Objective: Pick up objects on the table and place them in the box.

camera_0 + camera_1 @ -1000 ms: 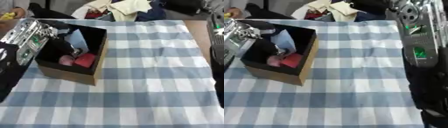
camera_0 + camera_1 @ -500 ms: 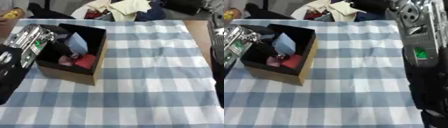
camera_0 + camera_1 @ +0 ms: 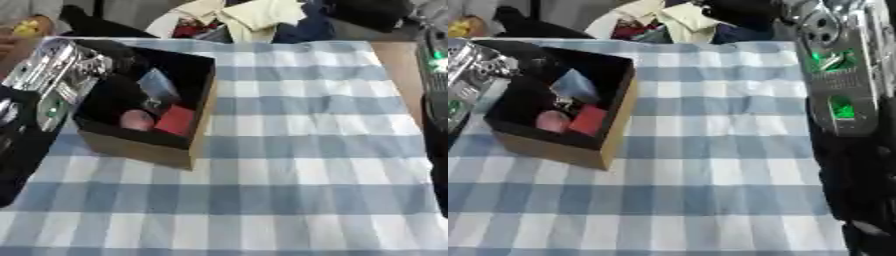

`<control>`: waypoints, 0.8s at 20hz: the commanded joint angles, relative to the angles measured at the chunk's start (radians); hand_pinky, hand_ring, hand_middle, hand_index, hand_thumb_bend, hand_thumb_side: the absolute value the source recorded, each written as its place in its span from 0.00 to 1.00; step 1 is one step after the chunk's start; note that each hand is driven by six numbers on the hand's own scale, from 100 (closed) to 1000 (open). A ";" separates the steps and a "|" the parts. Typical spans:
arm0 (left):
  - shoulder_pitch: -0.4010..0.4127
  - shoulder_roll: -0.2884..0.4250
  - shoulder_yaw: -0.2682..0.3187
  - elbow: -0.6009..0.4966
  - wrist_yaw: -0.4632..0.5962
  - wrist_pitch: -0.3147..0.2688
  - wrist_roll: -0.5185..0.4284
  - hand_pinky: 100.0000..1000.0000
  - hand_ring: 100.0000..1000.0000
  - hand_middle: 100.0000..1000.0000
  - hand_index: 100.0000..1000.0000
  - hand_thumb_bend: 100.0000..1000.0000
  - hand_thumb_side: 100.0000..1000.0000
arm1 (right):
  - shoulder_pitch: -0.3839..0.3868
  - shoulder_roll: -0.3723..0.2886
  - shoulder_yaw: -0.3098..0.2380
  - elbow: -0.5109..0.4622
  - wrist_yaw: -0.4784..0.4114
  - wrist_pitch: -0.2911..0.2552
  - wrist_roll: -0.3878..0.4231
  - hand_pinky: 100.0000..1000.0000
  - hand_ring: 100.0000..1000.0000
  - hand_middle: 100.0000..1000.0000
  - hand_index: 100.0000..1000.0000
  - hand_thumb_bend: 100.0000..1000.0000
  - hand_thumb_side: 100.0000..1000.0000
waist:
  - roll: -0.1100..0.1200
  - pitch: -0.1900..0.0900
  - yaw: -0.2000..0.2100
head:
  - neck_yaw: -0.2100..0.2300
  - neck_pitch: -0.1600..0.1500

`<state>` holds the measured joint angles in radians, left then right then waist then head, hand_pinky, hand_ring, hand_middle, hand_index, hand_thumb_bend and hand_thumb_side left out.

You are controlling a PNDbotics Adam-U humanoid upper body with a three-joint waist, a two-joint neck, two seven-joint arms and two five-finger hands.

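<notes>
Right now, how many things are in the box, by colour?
Red: 1, a block
Pink: 1, a round thing
Pale blue: 1, a tilted piece
Total: 3 that show in the box; its dark corners may hide more.

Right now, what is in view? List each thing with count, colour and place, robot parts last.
box: one, black inside, brown outside, left on the cloth.
red block: one, in the box.
pink round thing: one, in the box beside the red block.
pale blue thing: one, in the box, further back.
cloth: one, blue and white check, covering the table.
clothes pile: mixed colours, beyond the far edge.
left arm: silver and black, at the box's left side.
right arm: silver and black with green lights, right edge.
</notes>
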<state>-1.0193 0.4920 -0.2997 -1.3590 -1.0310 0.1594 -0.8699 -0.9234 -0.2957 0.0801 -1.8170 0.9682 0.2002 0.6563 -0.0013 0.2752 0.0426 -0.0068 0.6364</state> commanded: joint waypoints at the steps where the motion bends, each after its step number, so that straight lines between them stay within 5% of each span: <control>1: -0.016 0.029 0.034 -0.074 0.033 0.020 0.013 0.69 0.87 0.81 0.95 0.49 0.85 | -0.011 -0.011 -0.011 -0.021 0.007 0.003 -0.004 0.94 0.92 0.81 0.88 0.00 0.99 | 0.003 -0.030 0.002 | -0.001 0.009; 10: 0.040 0.077 0.108 -0.321 0.128 0.063 0.057 0.64 0.85 0.80 0.93 0.35 0.86 | 0.000 -0.028 -0.021 -0.042 -0.003 0.028 -0.036 0.94 0.92 0.81 0.88 0.00 0.97 | 0.003 -0.043 0.010 | -0.008 0.020; 16: 0.140 0.124 0.180 -0.516 0.224 0.153 0.172 0.59 0.84 0.80 0.92 0.20 0.95 | 0.014 -0.064 -0.024 -0.089 -0.073 0.064 -0.114 0.94 0.92 0.81 0.89 0.00 0.91 | 0.002 -0.047 0.016 | -0.016 0.022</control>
<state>-0.8670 0.5801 -0.1466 -1.8280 -0.8269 0.2950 -0.7243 -0.8955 -0.3322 0.0671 -1.8781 0.9154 0.2576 0.5605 -0.0013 0.2520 0.0562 -0.0199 0.6545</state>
